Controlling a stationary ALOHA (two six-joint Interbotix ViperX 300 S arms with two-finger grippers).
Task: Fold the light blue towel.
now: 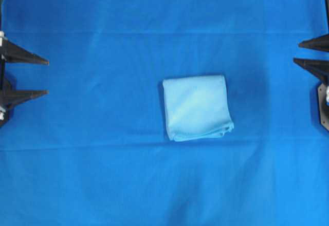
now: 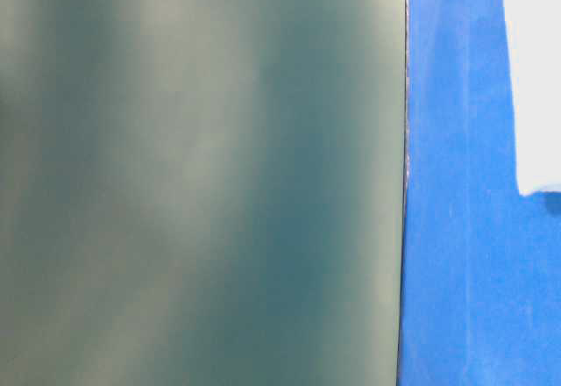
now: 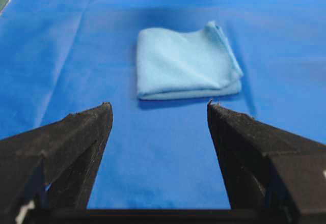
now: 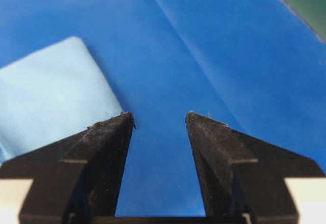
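Overhead exterior view: I see the light blue towel lying just right of centre on the royal-blue table cover, already doubled into a compact square with layered edges at its lower right corner. My left gripper sits at the left edge and my right gripper at the right edge, both spread wide, empty, and well apart from the towel.

Table-level view: mostly a blurred grey-green surface; a pale patch, probably the towel, shows at the upper right.

Left wrist view: the towel lies ahead between my spread fingers, untouched.

Right wrist view: the towel is at left, beside the fingers, nothing grasped.

I judge the folding done; next I only need to keep both arms clear.
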